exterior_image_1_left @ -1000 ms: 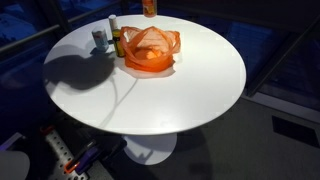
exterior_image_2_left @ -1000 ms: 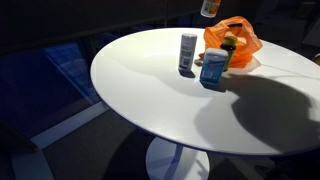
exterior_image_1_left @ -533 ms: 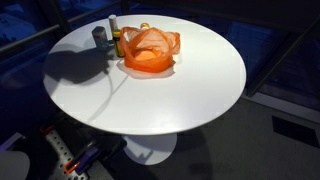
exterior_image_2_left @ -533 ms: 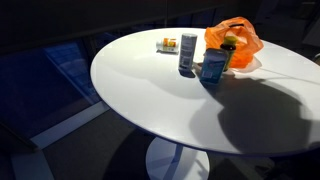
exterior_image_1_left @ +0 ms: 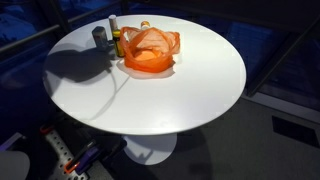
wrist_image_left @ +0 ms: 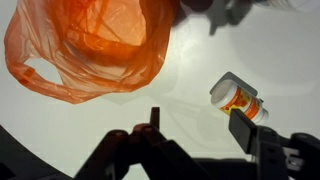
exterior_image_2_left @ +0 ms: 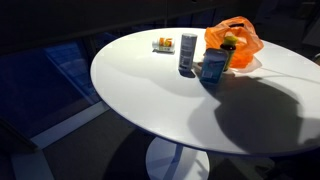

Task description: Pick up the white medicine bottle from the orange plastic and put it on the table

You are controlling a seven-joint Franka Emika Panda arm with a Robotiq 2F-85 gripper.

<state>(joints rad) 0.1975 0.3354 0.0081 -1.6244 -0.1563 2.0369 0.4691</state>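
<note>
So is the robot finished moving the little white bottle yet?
Pretty much, it looks like. Done: the white medicine bottle lies on its side on the bare table, beside the orange plastic bag and not in it. In hand: nothing. In the wrist view the gripper is empty and apart from the bottle. Left: probably just pulling the arm away.

The white medicine bottle [wrist_image_left: 238, 100] (orange label) lies sideways on the table [wrist_image_left: 255, 50], apart from the orange plastic [wrist_image_left: 90, 45].
</note>
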